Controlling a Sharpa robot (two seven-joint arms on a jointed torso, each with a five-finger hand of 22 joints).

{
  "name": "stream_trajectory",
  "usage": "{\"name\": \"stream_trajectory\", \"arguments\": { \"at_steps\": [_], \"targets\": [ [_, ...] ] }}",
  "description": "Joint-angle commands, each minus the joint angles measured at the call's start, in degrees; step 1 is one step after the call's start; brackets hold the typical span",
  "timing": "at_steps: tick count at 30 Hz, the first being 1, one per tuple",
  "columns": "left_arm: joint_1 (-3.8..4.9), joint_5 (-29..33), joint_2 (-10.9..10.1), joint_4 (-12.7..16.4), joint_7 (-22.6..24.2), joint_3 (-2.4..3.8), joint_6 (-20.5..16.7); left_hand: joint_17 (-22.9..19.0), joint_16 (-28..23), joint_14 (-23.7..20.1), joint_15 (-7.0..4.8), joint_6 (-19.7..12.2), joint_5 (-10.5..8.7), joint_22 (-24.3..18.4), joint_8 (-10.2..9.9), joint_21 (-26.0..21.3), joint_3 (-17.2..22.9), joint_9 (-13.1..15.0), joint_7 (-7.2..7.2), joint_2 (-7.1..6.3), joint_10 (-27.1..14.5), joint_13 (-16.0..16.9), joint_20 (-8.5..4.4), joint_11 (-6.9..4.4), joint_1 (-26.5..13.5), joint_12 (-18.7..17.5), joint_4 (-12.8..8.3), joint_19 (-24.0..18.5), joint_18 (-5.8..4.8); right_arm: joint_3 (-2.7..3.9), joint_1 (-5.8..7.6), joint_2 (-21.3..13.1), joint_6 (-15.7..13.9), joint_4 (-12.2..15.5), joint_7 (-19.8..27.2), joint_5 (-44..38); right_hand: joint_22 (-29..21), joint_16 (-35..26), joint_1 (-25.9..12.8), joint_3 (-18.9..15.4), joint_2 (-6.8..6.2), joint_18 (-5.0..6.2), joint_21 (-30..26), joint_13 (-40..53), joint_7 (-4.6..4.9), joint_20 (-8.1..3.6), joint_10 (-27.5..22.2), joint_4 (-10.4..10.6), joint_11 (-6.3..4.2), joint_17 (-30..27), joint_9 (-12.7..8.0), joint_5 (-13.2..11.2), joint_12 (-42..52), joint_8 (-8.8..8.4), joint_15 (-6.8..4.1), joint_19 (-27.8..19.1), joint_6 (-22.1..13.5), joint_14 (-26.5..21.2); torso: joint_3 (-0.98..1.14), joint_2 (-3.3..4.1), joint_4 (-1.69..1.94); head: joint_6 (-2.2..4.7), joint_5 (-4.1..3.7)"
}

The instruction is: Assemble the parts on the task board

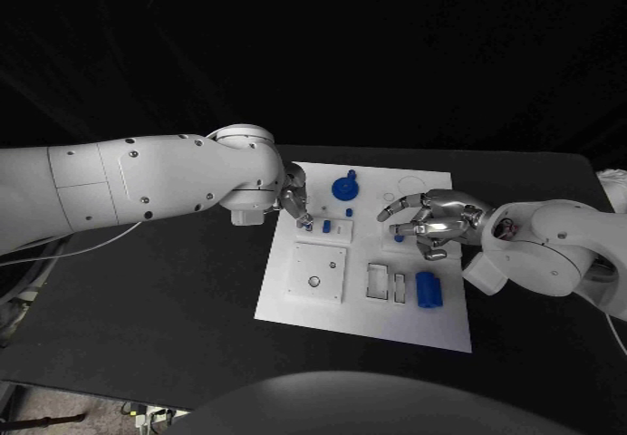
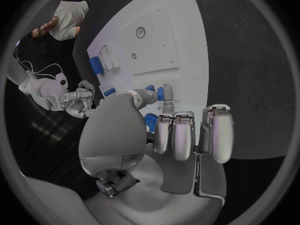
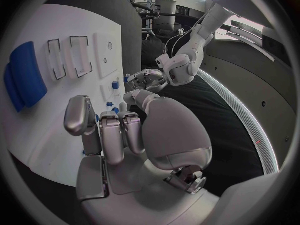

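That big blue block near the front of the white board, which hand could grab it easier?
Probably the right hand. It hovers over the task board just behind the blue block, on the same side. The left hand is at the opposite edge, fingers around a small blue part.

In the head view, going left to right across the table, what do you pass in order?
Left hand → round blue part → right hand; the task board lies beneath all three.

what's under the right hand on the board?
The right hand hovers over the task board. A small blue part peeks out beneath its fingers; anything else under the palm is covered.
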Motion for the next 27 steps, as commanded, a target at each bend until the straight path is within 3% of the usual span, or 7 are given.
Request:
{"name": "stream_trajectory", "arguments": {
  "at_steps": [1, 6, 7, 9, 12, 19, 27],
  "targets": [
    [-0.20, -4.9, 0.5, 0.3, -2.9, 0.01, 0.8, 15.1, 0.1, 6.0, 0.00, 1.9, 0.56, 13.6, 3.5, -0.2, 3.0, 0.1, -2.35, 1.64, 6.0, 15.1, -0.18, 0.02, 0.8, 0.1, -3.6, 3.0, -0.20, -0.01, -0.13, -0.1, 0.7, 0.4, 0.9, -2.5, 8.0, 0.2, -0.4, 0.3, 0.42, 0.55, -0.4, 13.7, 0.39, 0.11, 3.7, 0.2, 0.24, 15.1, -0.2, 0.1, -0.3, 0.22, 0.37, -0.5, 0.3, 6.0, 0.00, 0.00, 0.04, 0.00, 0.05],
    [-0.41, -5.9, 0.9, 0.1, -3.0, 0.01, 0.2, 15.1, 0.1, 6.0, 0.03, 1.9, 0.79, 13.6, 3.3, -0.2, 2.6, 0.1, -2.32, 1.84, 6.0, 15.1, -0.15, 0.06, 0.7, 0.1, -3.9, 3.0, -0.20, -0.01, -0.18, -0.6, -0.8, 1.1, 2.6, -4.7, 7.9, 0.2, -2.1, -1.8, 0.80, 0.47, -0.3, 13.9, 0.45, 0.39, 4.1, 1.9, 0.42, 15.1, -1.2, -8.4, -0.1, 0.51, 0.61, -0.3, 0.4, 6.0, 0.02, 0.00, -0.01, 0.00, 0.10],
    [-0.43, -6.0, 1.0, 0.2, -3.0, 0.01, 0.1, 15.1, 0.1, 6.0, 0.04, 1.9, 0.82, 13.5, 3.3, -0.3, 2.6, 0.1, -2.31, 1.87, 6.0, 15.1, -0.14, 0.06, 0.7, 0.1, -3.9, 2.9, -0.17, -0.01, -0.19, -0.7, -1.2, 1.3, 3.1, -5.1, 7.9, 0.2, -2.6, -2.5, 0.95, 0.42, -0.3, 14.0, 0.37, 0.48, 4.2, 2.6, 0.48, 15.1, -1.4, -11.2, 0.0, 0.59, 0.61, -0.2, 0.4, 6.0, 0.01, 0.01, 0.00, 0.00, 0.10],
    [-0.46, -6.1, 1.0, 0.3, -3.1, 0.01, -0.1, 15.1, 0.1, 6.0, 0.05, 1.9, 0.89, 13.5, 3.3, -0.4, 2.5, 0.1, -2.31, 1.94, 6.0, 15.1, -0.13, 0.07, 0.7, 0.1, -4.0, 2.9, -0.13, -0.01, -0.20, -1.0, -2.2, 1.7, 4.1, -6.1, 8.1, 0.2, -3.5, -4.4, 1.20, 0.27, 0.2, 14.4, 0.32, 0.57, 4.9, 3.8, 0.46, 15.1, -1.8, -20.4, 0.3, 1.02, 0.64, 0.5, 0.7, 6.0, 0.00, 0.04, -0.01, 0.00, 0.04],
    [-0.54, -6.3, 1.1, 0.4, -3.1, 0.01, -0.1, 15.1, 0.1, 6.0, 0.06, 1.9, 0.96, 13.5, 3.2, -0.4, 2.4, 0.1, -2.29, 2.01, 6.0, 15.1, -0.12, 0.09, 0.7, 0.1, -4.1, 2.9, -0.13, -0.01, -0.21, -1.7, -4.8, 2.5, 6.7, -8.1, 8.8, 0.2, -3.7, -6.3, 1.39, -0.16, 2.0, 15.0, 0.25, 0.43, 6.0, 4.7, 0.28, 15.1, -2.2, -26.2, 0.8, 1.98, 0.53, 2.8, 2.1, 6.0, 0.03, 0.03, 0.01, 0.00, 0.14],
    [-1.09, -6.2, 1.1, 0.0, -3.0, 0.01, 0.1, 15.1, 0.1, 6.0, 0.08, 1.8, 1.06, 13.5, 3.1, -0.4, 2.1, 0.1, -2.26, 2.16, 6.0, 15.1, -0.10, 0.11, 0.6, 0.1, -4.2, 2.8, -0.13, 0.02, 0.28, -4.2, -10.4, 5.3, 11.3, -11.3, 10.6, 0.2, -2.1, -8.5, 1.95, -1.46, 6.8, 15.0, -0.39, -0.45, 6.0, 5.1, -0.47, 15.1, -3.5, -26.8, 0.8, 3.64, -0.26, 8.6, 7.3, 6.0, 0.00, -0.04, -0.04, 0.00, 0.00],
    [-1.37, -6.1, 1.4, -0.7, -2.8, 0.01, 0.3, 15.1, 0.1, 6.0, 0.10, 1.8, 1.13, 13.4, 3.0, -0.5, 1.9, 0.1, -2.24, 2.29, 6.0, 15.1, -0.08, 0.13, 0.6, 0.1, -4.3, 2.8, -0.12, 0.02, 1.78, -6.5, -11.8, 6.9, 11.0, -12.0, 11.3, 0.2, -2.1, -9.6, 2.39, -2.01, 8.7, 15.0, -0.57, -0.75, 6.0, 6.0, -0.61, 15.1, -4.5, -27.8, 0.8, 3.63, -0.61, 10.6, 9.1, 6.0, -0.09, -0.09, 0.05, 0.00, -0.49]
  ]
}}
